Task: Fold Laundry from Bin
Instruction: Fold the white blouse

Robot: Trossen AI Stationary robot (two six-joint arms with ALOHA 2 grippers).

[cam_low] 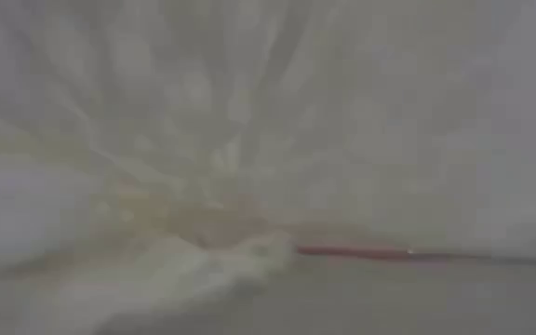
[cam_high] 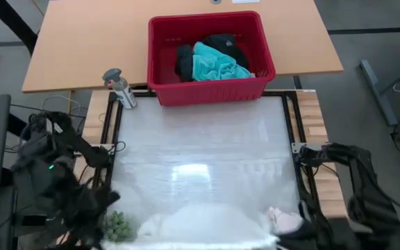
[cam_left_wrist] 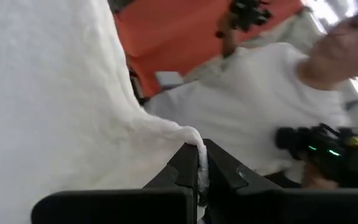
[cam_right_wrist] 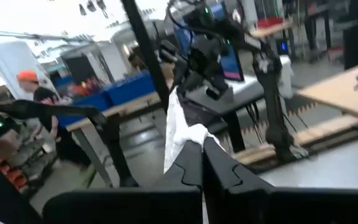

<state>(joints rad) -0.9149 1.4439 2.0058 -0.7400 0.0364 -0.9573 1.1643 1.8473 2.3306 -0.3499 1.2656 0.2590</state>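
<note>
White lacy top is being held at the table's near edge, left gripper and right gripper each clamping a corner, probably spreading it; other laundry is waiting in the red bin.

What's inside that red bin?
In the bin lies a turquoise shirt, bunched up, with black clothing beside and behind it. Anything lying beneath them is covered and cannot be seen.
</note>
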